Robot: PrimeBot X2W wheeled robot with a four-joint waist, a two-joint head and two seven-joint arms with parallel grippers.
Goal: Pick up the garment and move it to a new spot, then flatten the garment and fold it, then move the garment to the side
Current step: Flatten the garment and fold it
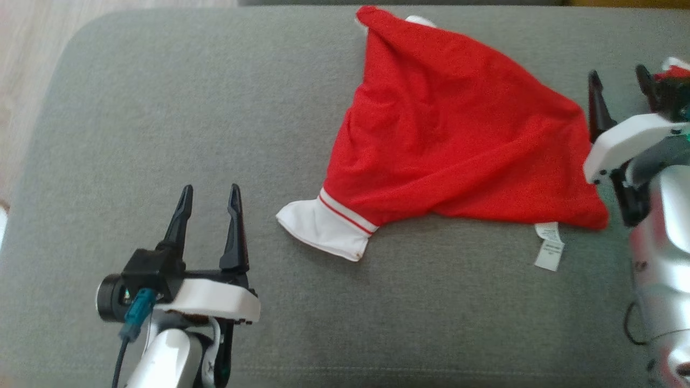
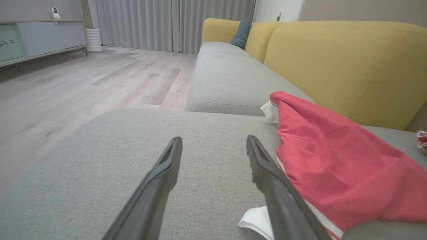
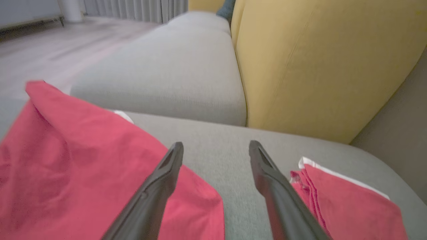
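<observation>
A red garment (image 1: 447, 140) with a white cuff (image 1: 321, 229) and a white tag (image 1: 549, 247) lies crumpled on the grey cushion (image 1: 161, 118), toward the back right. In the left wrist view the garment (image 2: 337, 166) lies to the right of my fingers. My left gripper (image 1: 211, 195) stands open over bare cushion, left of the cuff, holding nothing. My right gripper (image 1: 618, 78) is open at the garment's right edge, nothing between its fingers. In the right wrist view the garment (image 3: 76, 166) lies under the left finger (image 3: 156, 190).
A second red piece with white trim (image 3: 343, 203) lies on the cushion right of my right gripper, seen also as red cloth (image 1: 674, 73) at the right edge. A yellow sofa backrest (image 2: 347, 66) stands behind. Wooden floor (image 2: 83, 80) lies off the cushion's left edge.
</observation>
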